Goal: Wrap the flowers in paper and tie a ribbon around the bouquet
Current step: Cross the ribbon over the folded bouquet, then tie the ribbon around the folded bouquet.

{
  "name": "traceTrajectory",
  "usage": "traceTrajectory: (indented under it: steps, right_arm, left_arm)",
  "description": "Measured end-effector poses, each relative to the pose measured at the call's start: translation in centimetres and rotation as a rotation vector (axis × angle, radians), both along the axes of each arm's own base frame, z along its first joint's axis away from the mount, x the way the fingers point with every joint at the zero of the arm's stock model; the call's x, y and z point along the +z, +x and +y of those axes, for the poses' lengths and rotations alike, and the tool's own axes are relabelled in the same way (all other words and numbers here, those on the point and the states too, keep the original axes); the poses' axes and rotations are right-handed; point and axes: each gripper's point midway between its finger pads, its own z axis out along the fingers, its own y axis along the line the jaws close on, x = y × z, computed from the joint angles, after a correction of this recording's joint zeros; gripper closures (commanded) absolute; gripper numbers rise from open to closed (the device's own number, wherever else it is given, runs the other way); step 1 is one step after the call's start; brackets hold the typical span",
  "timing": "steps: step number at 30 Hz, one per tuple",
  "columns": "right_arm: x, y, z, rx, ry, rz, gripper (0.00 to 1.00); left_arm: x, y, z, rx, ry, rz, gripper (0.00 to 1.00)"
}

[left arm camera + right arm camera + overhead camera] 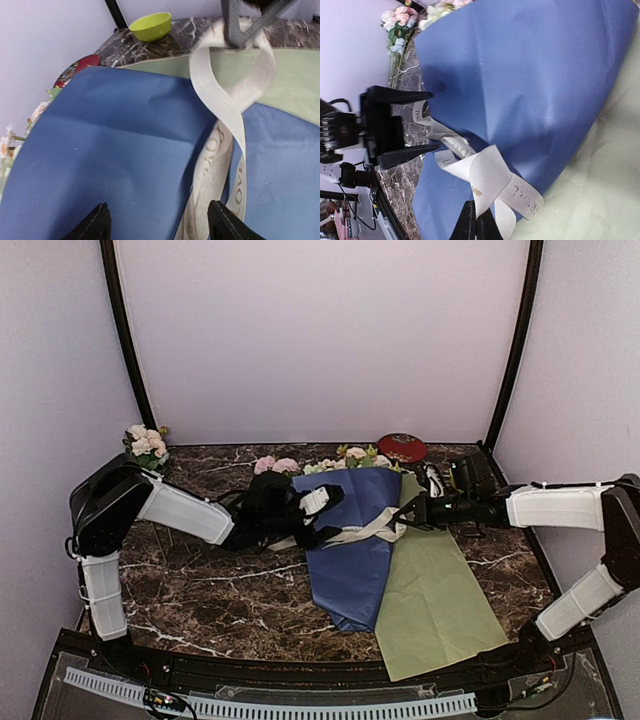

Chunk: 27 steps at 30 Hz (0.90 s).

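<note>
Ribbon (490,172) loops across bouquet (530,75), pinched in right tool (476,214).

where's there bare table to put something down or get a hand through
Biggest bare marble: front left, between the left arm, the blue paper and the near edge. A narrower strip lies right of the yellow-green sheet. Crowded: mid-table, where left gripper and right gripper meet at the ribbon, and the back edge with flowers and red tin.

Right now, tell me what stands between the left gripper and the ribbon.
Nothing visible does. The ribbon lies uncovered on the blue paper just ahead of the open left gripper; the right gripper pinches its far loop.
</note>
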Motion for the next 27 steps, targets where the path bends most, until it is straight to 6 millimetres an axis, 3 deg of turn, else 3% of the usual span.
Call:
traceTrajectory:
  steps: [3,6,11,14,17,20,22,25,27]
  right_arm:
    - [-2.2,0.7,-0.3,-0.052,-0.029,0.061,1.00]
    - [-3.0,0.9,-0.5,-0.078,-0.042,0.086,1.00]
    - [-2.8,1.4,-0.3,-0.081,-0.033,0.077,1.00]
    - [-2.2,1.8,-0.1,-0.077,-0.022,0.060,1.00]
    - [-1.9,1.9,0.1,-0.072,-0.018,0.046,1.00]
    - [-1.8,1.9,0.1,-0.067,-0.017,0.043,1.00]
    - [-1.8,1.8,0.2,-0.060,-0.016,0.042,1.00]
    - [-1.7,1.7,0.3,-0.052,-0.016,0.038,1.00]
    - [-1.7,1.7,0.4,-0.047,-0.018,0.033,1.00]
  left_arm:
    - [2.8,-0.5,0.3,-0.015,-0.016,-0.008,0.18]
    - [5.8,-1.3,0.7,-0.025,-0.046,-0.014,0.20]
    - [8.9,-0.7,4.0,0.087,-0.106,0.091,0.48]
    - [8.1,2.3,8.3,0.243,-0.080,0.239,0.49]
    - [6.2,4.3,12.4,0.388,-0.053,0.399,0.42]
    - [3.4,4.6,16.1,0.538,-0.032,0.518,0.39]
    - [0.8,3.4,17.1,0.591,0.000,0.601,0.38]
    - [-2.1,2.4,17.1,0.617,0.048,0.680,0.26]
    - [-4.0,1.9,16.9,0.616,0.074,0.736,0.24]
